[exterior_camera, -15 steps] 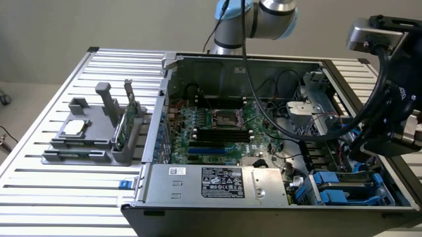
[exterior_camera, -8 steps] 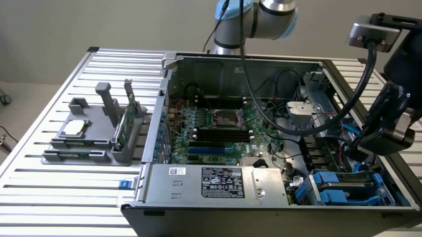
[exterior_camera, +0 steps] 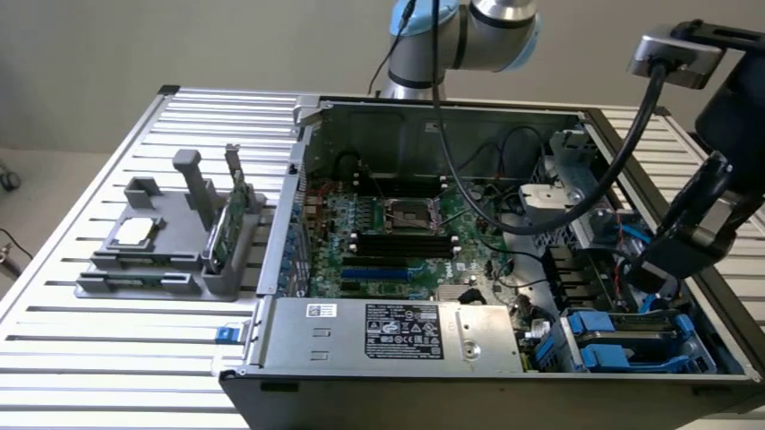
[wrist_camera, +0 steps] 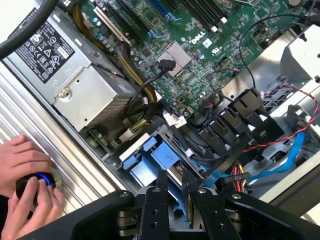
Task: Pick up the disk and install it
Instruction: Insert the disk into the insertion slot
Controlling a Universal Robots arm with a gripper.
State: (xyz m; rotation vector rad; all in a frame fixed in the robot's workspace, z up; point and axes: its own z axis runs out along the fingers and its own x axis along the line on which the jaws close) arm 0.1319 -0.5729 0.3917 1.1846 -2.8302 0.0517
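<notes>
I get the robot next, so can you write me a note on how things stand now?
Tool: above the disk, over the computer case.
Disk: lying in the case's corner, near the power supply.
Done: disk is inside the case.
Left: full seating not confirmed.
A person's hand rests on a black knob.

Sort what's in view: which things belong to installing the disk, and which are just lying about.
Job in hand:
- disk, inside the open computer case
- gripper, close over the disk

Lying about:
- square chip on the grey holder
- green circuit card, standing in it
- a person's hand
</notes>
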